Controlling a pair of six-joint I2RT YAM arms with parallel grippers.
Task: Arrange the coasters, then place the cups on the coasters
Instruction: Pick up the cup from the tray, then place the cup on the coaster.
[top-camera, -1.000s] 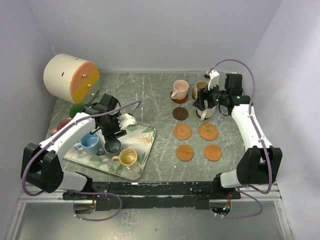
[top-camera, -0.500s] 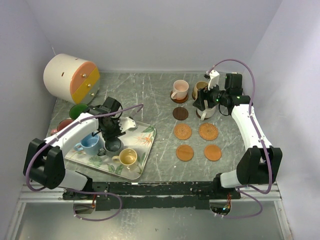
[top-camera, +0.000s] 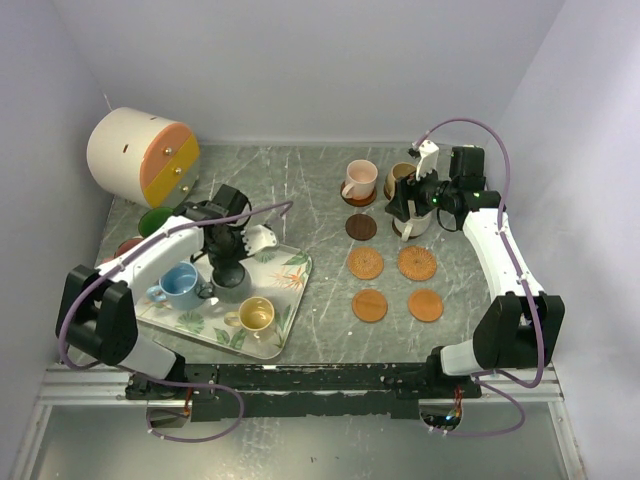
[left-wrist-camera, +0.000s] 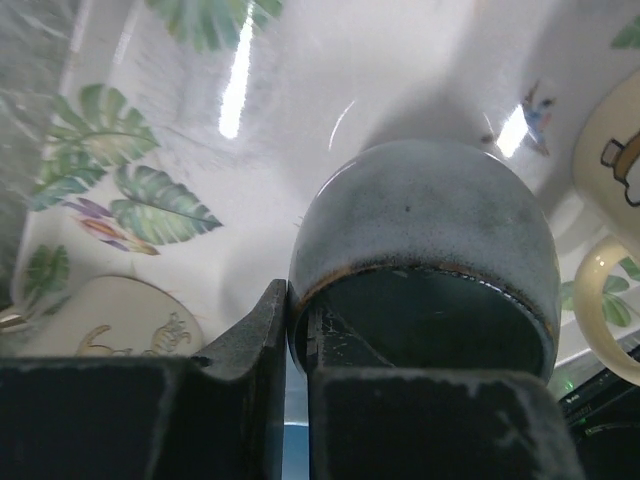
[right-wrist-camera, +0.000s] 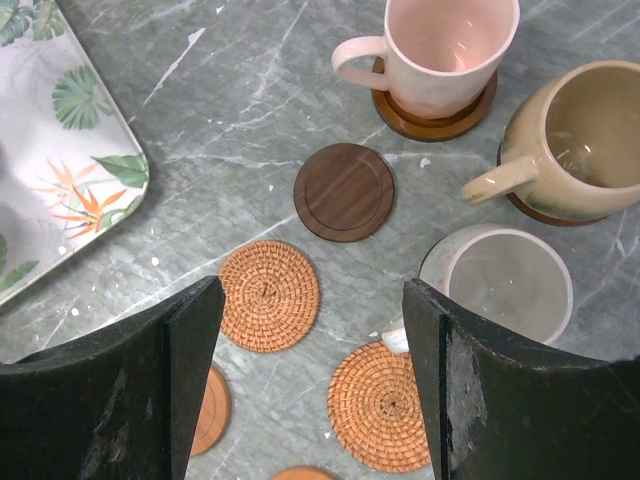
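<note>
On the leaf-print tray (top-camera: 288, 272), my left gripper (top-camera: 228, 266) is shut on the dark grey cup (left-wrist-camera: 425, 230). One finger is inside its rim and one outside (left-wrist-camera: 297, 330). A light blue cup (top-camera: 180, 285) and a yellow cup (top-camera: 256, 315) stand beside it on the tray. My right gripper (right-wrist-camera: 312, 300) hangs open above the coasters, next to the cream cup (right-wrist-camera: 497, 280). The pink cup (right-wrist-camera: 440, 50) and the tan cup (right-wrist-camera: 575, 140) each sit on a dark coaster. A bare dark coaster (right-wrist-camera: 343, 192) and woven coasters (right-wrist-camera: 268, 295) (right-wrist-camera: 380, 405) lie on the table.
A big white-and-orange cylinder (top-camera: 140, 155) lies at the back left. A green cup (top-camera: 155, 220) and a red cup (top-camera: 127, 247) stand on the left part of the tray. Two flat orange-tan coasters (top-camera: 370, 305) (top-camera: 425, 305) lie nearest the arm bases.
My left gripper has swung over the dark grey cup, come down and shut on its rim. The right arm has not moved.
</note>
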